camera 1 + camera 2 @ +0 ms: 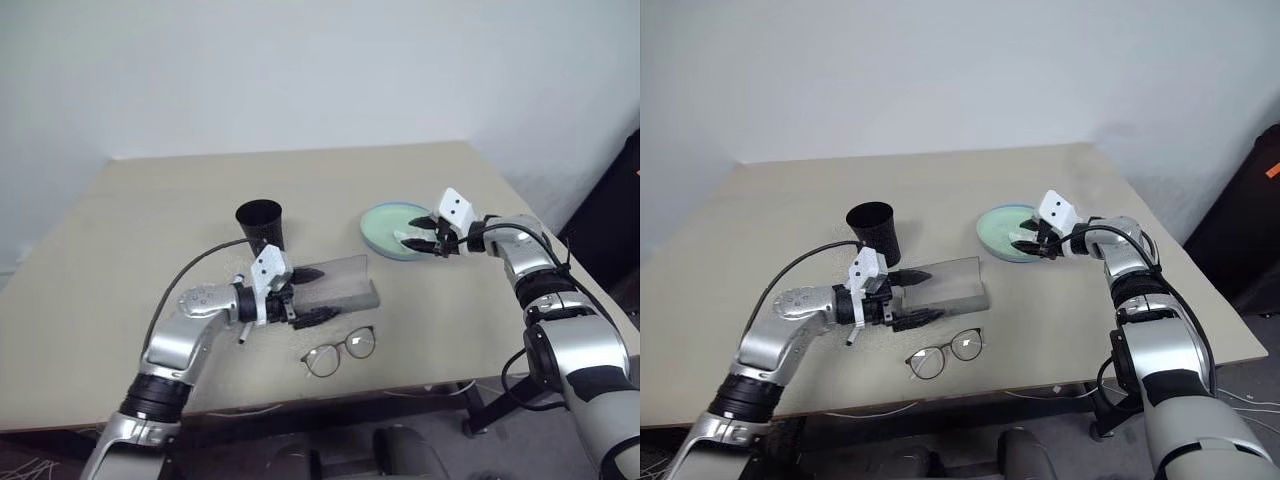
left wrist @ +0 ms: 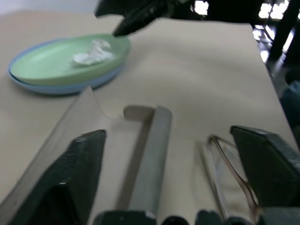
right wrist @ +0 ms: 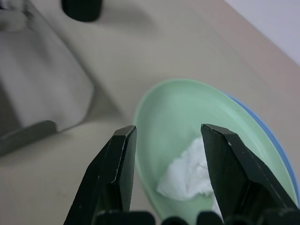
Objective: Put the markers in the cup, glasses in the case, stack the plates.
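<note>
The pale green plate (image 1: 385,222) lies stacked on the light blue plate (image 3: 264,127) at the right of the table, with a crumpled white tissue (image 3: 190,176) on top. My right gripper (image 1: 415,235) hangs open just over the tissue, holding nothing. The grey case (image 1: 340,285) lies open at the middle, its lid (image 2: 93,140) raised. My left gripper (image 1: 325,294) is open beside the case's left end, holding nothing. The glasses (image 1: 340,350) lie folded on the table in front of the case. The black cup (image 1: 260,225) stands behind the case. The markers are hidden.
A short white stub (image 1: 243,335) pokes out under my left wrist; I cannot tell what it is. The table's front edge (image 1: 400,390) runs close to the glasses. A dark object (image 1: 625,200) stands beyond the table's right side.
</note>
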Robot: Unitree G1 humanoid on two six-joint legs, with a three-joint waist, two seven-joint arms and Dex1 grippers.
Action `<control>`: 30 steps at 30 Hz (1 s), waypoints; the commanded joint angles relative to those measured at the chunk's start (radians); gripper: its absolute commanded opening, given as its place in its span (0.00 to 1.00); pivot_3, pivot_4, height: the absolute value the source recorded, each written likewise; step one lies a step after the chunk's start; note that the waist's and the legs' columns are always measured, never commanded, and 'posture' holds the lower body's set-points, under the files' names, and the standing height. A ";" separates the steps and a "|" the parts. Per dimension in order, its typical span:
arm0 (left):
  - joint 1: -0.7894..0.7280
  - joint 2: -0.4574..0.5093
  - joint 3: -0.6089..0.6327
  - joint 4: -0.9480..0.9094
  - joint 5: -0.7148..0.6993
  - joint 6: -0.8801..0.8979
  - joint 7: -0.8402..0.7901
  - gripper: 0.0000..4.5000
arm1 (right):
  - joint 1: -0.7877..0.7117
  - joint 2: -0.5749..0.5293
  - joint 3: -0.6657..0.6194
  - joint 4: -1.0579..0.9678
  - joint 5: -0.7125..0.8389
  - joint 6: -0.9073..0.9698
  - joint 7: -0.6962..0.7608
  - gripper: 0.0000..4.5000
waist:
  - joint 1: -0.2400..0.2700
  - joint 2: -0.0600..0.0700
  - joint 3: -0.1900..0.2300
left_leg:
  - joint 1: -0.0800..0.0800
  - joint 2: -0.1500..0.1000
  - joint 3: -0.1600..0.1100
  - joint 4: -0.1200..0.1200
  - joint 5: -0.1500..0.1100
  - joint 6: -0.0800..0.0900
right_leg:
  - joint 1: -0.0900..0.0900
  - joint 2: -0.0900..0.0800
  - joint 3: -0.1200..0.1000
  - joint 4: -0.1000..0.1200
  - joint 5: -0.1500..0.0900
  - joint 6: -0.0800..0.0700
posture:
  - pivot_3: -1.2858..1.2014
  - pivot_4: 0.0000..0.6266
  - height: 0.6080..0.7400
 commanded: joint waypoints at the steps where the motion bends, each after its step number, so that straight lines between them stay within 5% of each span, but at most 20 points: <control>1: -0.045 0.044 -0.011 -0.021 -0.005 0.033 -0.059 0.99 | 0.017 -0.014 -0.021 -0.088 0.078 0.011 0.135 0.53 | 0.000 0.000 0.000 | 0.000 0.000 0.000 0.000 0.000 0.000 | 0.000 0.000 0.000 0.000 0.000 0.000 | 0.52 0.00 0.94; 11: -0.107 0.051 -0.104 -0.005 0.045 0.047 -0.126 0.99 | 0.169 -0.016 0.006 -0.241 0.182 0.119 0.416 0.53 | 0.007 0.000 0.000 | 0.000 -0.001 -0.001 0.000 0.000 0.000 | 0.001 0.000 0.000 0.000 0.000 0.000 | 0.52 0.00 0.94; 30: -0.121 0.014 -0.217 -0.005 0.161 0.023 -0.112 0.99 | 0.315 -0.005 0.016 -0.408 0.204 0.099 0.377 0.53 | 0.007 0.000 0.000 | 0.000 0.000 0.000 0.001 0.000 -0.001 | 0.000 0.000 0.000 0.000 0.000 0.000 | 0.52 0.00 0.94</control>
